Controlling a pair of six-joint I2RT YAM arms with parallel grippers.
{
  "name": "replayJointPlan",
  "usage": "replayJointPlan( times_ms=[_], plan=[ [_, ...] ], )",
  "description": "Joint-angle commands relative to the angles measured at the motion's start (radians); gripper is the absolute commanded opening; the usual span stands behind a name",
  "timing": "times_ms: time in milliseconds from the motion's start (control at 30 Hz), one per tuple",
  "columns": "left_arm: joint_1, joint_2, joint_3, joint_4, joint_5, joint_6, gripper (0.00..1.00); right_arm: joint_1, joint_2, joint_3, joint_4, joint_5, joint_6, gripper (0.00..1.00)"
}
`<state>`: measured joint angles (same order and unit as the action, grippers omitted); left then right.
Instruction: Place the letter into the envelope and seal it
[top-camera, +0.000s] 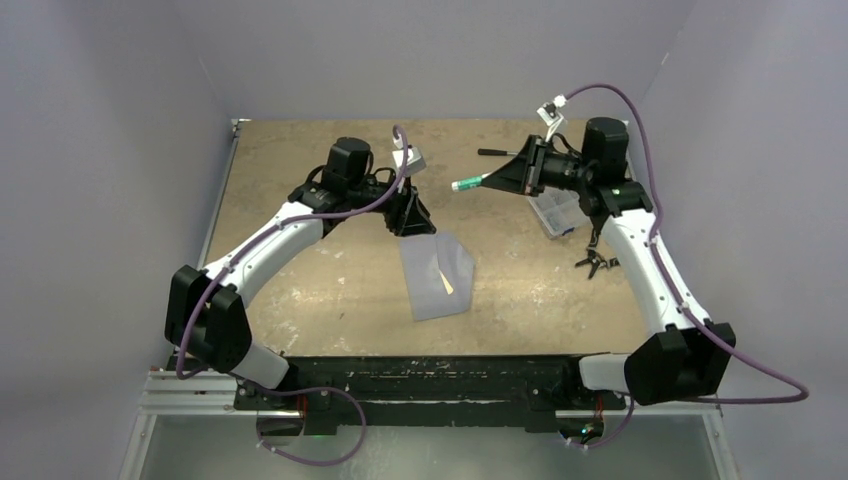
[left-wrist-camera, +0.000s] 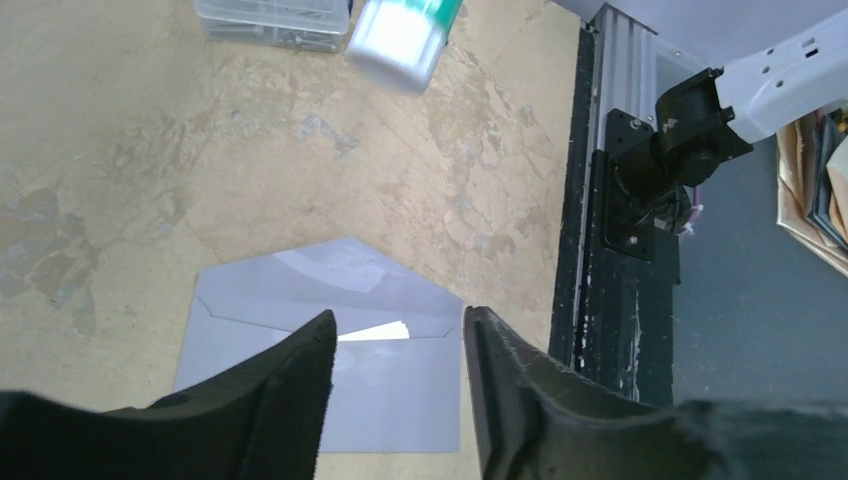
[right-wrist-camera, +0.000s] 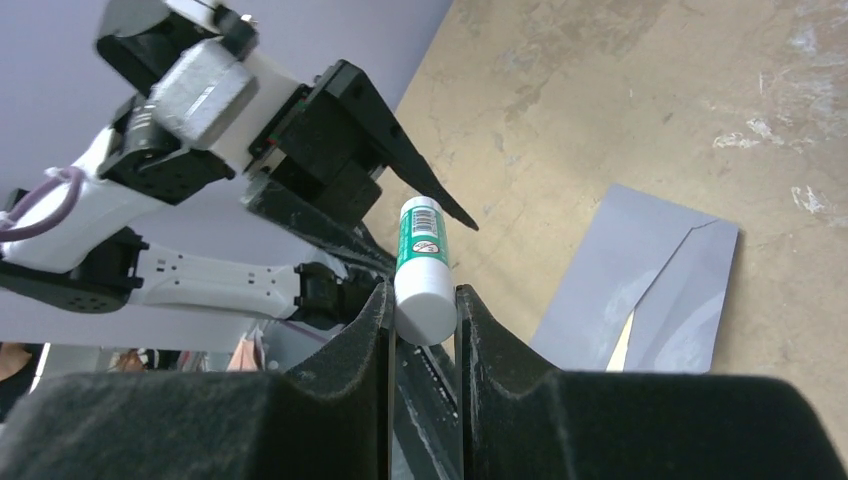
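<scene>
From above, the left gripper (top-camera: 411, 226) is held nearly level over the far edge of the envelope (top-camera: 437, 285), which lies flat on the table (top-camera: 300, 290). A thin strip of the letter (top-camera: 446, 282) shows at the envelope's mouth, on the near side of the tips. The right gripper (top-camera: 497, 180) points toward the left one and holds a glue stick (top-camera: 467, 184) out ahead of its fingers. A clear box (top-camera: 555, 212) sits just beside and below that hand.

In the left wrist view, the jaws stand moderately apart with nothing between them. Under them lies the envelope (left-wrist-camera: 390, 400), its flap (left-wrist-camera: 340, 265) open and pointing away from the fingers. The letter (left-wrist-camera: 375, 331) peeks out as a pale sliver right under the gap.

In the right wrist view, both fingers (right-wrist-camera: 370, 330) are clamped on the glue stick's (right-wrist-camera: 422, 260) white end. The envelope (right-wrist-camera: 650, 260) lies ahead and to the right.
</scene>
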<state>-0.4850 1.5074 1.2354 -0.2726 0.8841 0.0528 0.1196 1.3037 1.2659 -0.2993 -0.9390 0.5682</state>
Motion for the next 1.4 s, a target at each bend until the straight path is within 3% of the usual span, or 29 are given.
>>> replayJointPlan(
  times_ms=[0, 133, 200, 533, 700, 967, 1267, 1367],
  plan=[
    [-0.003, -0.005, 0.07, -0.001, -0.062, -0.033, 0.54, 0.052, 0.049, 0.065, -0.003, 0.12, -0.052, 0.0],
    [-0.003, -0.041, 0.075, -0.006, -0.224, -0.022, 0.71, 0.063, 0.087, 0.106, -0.034, 0.149, -0.075, 0.0],
    [-0.002, -0.05, 0.074, 0.019, -0.233, -0.019, 0.74, 0.081, 0.102, 0.119, -0.046, 0.132, -0.086, 0.0],
    [-0.004, 0.044, 0.174, 0.062, 0.007, -0.068, 0.76, 0.159, 0.142, 0.152, -0.076, -0.01, -0.154, 0.0],
    [-0.006, 0.087, 0.2, 0.029, 0.096, -0.066, 0.59, 0.166, 0.147, 0.153, -0.05, -0.066, -0.145, 0.0],
    [-0.006, 0.086, 0.224, 0.036, 0.113, -0.084, 0.43, 0.181, 0.145, 0.154, -0.036, -0.098, -0.138, 0.0],
    [-0.006, 0.077, 0.175, 0.173, 0.183, -0.16, 0.44, 0.19, 0.159, 0.141, 0.003, -0.109, -0.114, 0.0],
    [-0.006, 0.084, 0.173, 0.172, 0.199, -0.16, 0.28, 0.193, 0.161, 0.141, 0.009, -0.114, -0.108, 0.0]
  ],
)
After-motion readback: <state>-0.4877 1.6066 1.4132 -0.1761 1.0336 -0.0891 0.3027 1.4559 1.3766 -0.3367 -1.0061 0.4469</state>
